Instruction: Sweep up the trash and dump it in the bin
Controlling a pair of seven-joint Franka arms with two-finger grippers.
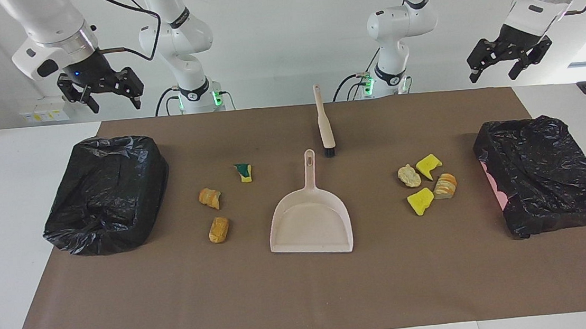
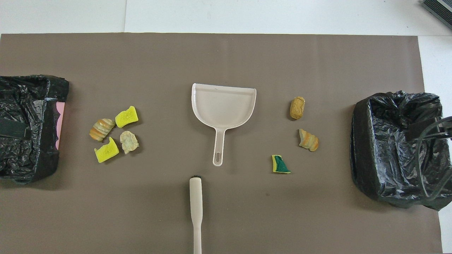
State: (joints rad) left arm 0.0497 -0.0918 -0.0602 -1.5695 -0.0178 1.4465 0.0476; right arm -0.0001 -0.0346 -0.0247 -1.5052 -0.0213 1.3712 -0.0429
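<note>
Trash: seven sponge and bread-like scraps [image 1: 422, 181] on the brown mat, four at the beige plastic dustpan's [image 1: 311, 225] 3 o'clock, three at its 9 in the facing view.
Grippers: left gripper [image 1: 508, 62] and right gripper [image 1: 102, 93] raised, fingers spread, empty.
Dustpan axis: handle toward the robots, mouth away.
Risk: sideways brushing may roll scraps past the mouth.
</note>
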